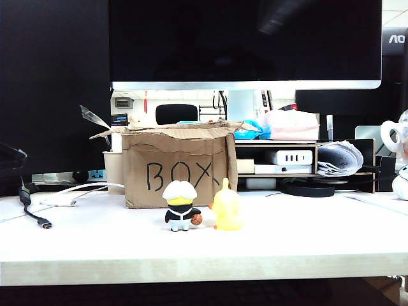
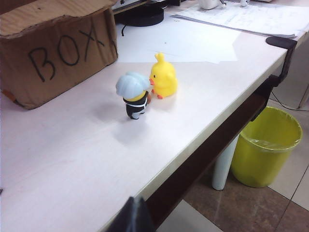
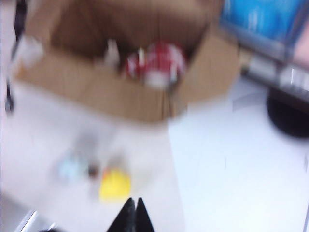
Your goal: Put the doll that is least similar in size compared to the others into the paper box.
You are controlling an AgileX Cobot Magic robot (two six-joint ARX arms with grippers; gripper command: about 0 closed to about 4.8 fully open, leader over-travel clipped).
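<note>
Right wrist view, blurred, gives us the doll [image 3: 157,65], red and white, lying inside the paper box [image 3: 96,94]. Our right gripper [image 3: 132,212] hangs above the table in front of the paper box, fingers pressed together on nothing. Our left gripper [image 2: 131,217] sits off the table edge; we cannot tell its state. Yellow duck [image 1: 226,207] and white-haired figure [image 1: 180,205] stand before the paper box.

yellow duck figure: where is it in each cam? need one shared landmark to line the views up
Exterior view: yellow duck figure at centre, right of the white-haired figure, before the paper box.
Left wrist view: duck above centre, beside the same figure.
Right wrist view: blurred yellow blob low and left of centre, by the right pincer, which is shut.
Shared landmark: the paper box.
</note>
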